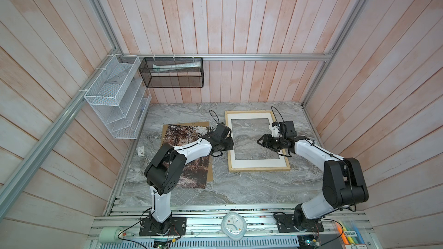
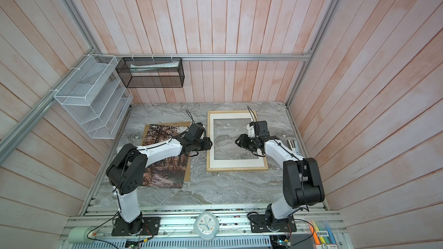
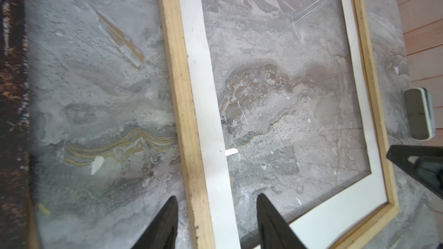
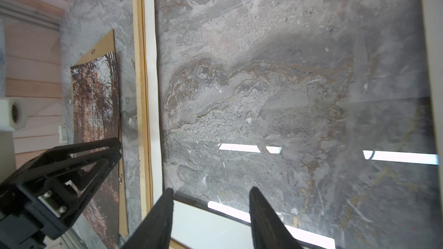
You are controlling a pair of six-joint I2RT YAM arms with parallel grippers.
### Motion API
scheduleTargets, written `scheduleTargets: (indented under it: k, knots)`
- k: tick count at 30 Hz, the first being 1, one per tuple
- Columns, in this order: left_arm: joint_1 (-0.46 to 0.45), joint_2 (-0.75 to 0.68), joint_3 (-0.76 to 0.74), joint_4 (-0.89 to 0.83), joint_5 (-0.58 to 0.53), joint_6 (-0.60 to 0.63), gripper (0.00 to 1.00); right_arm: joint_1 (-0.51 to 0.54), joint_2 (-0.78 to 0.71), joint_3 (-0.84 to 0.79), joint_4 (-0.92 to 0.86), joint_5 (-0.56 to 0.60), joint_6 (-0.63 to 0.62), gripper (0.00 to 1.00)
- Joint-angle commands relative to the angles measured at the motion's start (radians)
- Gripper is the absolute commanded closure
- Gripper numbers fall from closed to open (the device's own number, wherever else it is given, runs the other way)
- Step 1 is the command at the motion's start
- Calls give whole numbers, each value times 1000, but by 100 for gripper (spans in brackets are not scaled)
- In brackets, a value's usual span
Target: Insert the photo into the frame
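Note:
The frame (image 1: 259,169) of pale wood lies flat on the marble table, centre right in both top views, with a white mat board (image 1: 257,162) inside it. The photo (image 1: 179,132), an autumn forest print, lies face up to its left on a brown backing board (image 1: 189,124), partly under my left arm. My left gripper (image 1: 230,143) hovers open over the frame's left slat (image 3: 179,80), its fingers (image 3: 167,216) on either side of slat and mat. My right gripper (image 1: 260,142) is open and empty over the mat's window, near a mat corner (image 4: 191,226).
A white wire rack (image 1: 117,99) and a black mesh basket (image 1: 172,73) hang on the back left walls. A clock (image 1: 233,227) and markers (image 1: 352,233) sit on the front rail. A small white tag (image 1: 141,150) lies left of the photo, and small items (image 2: 293,146) lie right of the frame.

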Motion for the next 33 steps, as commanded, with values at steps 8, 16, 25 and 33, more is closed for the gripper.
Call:
scheduleTargets:
  k: [8,16,25,33]
  knots:
    - [86,-90,-69,-105,-132,35,45,131,-9,-64,299,44,240,49]
    - [144,-237,-270,-119,-178,13,45,297,226,146,326,46,274,49]
    - [211,-319,-411,-114,-175,-2,45,441,531,473,256,-9,251,49]
    - [233,-330,-445,-113,-158,24,45,474,688,649,165,-28,225,49]
